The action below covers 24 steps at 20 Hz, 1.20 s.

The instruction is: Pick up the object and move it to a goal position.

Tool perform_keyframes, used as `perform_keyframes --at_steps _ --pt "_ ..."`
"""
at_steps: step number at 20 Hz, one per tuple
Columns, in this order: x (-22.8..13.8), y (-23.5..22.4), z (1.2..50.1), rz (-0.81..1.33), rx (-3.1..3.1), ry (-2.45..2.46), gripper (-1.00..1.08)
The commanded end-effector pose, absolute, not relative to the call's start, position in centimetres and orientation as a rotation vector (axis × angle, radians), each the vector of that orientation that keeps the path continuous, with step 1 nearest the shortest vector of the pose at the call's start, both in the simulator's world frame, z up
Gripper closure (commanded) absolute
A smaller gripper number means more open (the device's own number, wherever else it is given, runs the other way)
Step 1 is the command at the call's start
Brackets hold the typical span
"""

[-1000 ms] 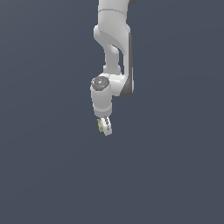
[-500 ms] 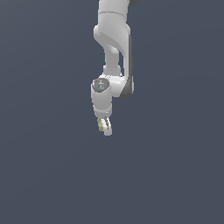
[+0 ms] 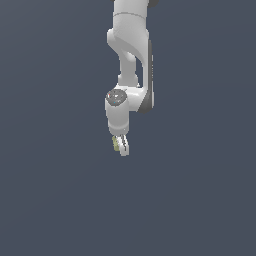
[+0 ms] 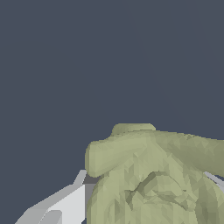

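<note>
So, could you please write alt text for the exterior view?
A white robot arm reaches down from the top of a plain dark grey-blue scene, its pincer shut on a tiny yellowish-olive object. Nothing else is visible.

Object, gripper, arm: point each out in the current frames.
object (image 4: 157, 179): wrist view, on its lumpy olive middle.
gripper (image 3: 120, 145): exterior view, midway between its white fingertips.
arm (image 3: 131, 40): exterior view, on the upper white link.
</note>
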<state>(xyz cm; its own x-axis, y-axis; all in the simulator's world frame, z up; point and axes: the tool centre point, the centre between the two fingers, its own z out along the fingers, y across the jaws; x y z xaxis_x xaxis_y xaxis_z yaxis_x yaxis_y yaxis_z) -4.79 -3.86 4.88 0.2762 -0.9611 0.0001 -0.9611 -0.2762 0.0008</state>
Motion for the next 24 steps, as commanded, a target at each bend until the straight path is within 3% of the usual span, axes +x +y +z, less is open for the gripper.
perform_keyframes --at_steps 1,14,24 --pt "-4.2 -3.1 5.1 0.0 2.51 -1.888 1.08" --pt "1.2 3.6 7.4 0.0 2.51 -1.888 1.08" --pt "3.0 5.4 8.0 0.0 2.51 -1.888 1.08"
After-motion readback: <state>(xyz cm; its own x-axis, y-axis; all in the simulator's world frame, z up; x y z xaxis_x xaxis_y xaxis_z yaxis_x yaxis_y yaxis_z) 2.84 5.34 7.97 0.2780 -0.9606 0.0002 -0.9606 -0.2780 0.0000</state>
